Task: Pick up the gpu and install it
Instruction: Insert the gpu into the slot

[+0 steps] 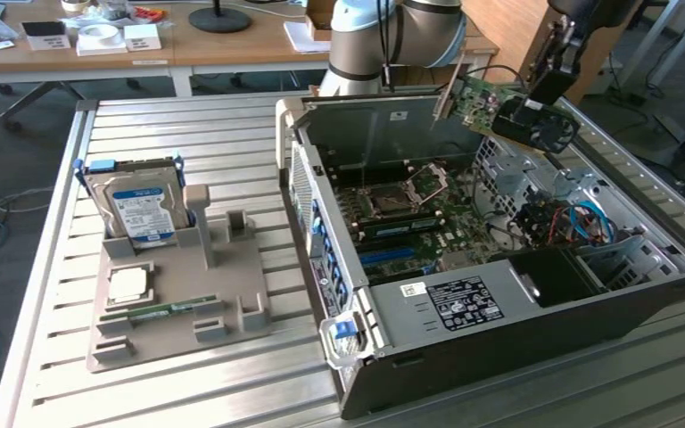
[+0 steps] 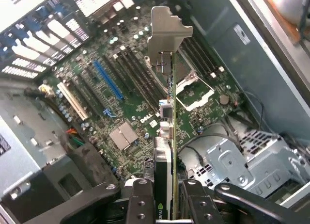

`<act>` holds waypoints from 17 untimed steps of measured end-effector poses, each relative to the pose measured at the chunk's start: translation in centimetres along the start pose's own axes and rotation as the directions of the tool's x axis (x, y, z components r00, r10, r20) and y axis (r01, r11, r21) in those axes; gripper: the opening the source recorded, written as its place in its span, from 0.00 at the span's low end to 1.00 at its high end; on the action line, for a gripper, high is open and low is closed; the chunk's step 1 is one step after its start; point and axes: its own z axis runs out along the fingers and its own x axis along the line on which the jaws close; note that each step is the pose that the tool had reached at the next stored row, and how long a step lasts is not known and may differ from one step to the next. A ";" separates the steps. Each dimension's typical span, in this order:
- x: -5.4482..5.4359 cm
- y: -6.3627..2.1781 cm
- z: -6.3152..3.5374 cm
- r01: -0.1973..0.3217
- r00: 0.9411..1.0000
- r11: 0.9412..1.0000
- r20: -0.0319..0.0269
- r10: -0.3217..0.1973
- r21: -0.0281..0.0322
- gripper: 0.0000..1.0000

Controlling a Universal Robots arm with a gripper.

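Note:
The gpu is a green board with a black cooler and a silver end bracket. It hangs tilted in the air above the back of the open computer case. My gripper comes down from the exterior view's upper right and is shut on the card's cooler end. The wrist view shows the gpu edge-on between my fingers, its bracket pointing away from the gripper. Far below the card lies the motherboard with a blue slot.
On the exterior view's left a grey holder carries a silver hard drive, a processor chip and a green memory stick. Coloured cables and a drive cage sit inside the case. A desk with clutter stands behind.

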 end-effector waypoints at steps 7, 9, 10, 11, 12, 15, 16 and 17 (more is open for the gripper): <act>0.0 0.00 0.05 0.127 0.992 0.992 -0.005 -0.127 -0.003 0.27; 0.0 0.00 0.06 0.163 0.987 0.987 -0.007 -0.163 -0.005 0.27; 0.0 0.00 0.07 0.180 0.984 0.984 -0.008 -0.180 -0.005 0.27; 0.0 0.00 0.08 0.198 0.980 0.980 -0.008 -0.198 -0.006 0.27; 0.0 -0.01 0.09 0.217 0.976 0.976 -0.009 -0.217 -0.006 0.27; 0.0 -0.01 0.12 0.269 0.963 0.963 -0.011 -0.269 -0.008 0.27; 0.0 -0.01 0.14 0.286 0.958 0.958 -0.012 -0.286 -0.009 0.27; 0.0 -0.01 0.15 0.304 0.953 0.953 -0.013 -0.304 -0.009 0.27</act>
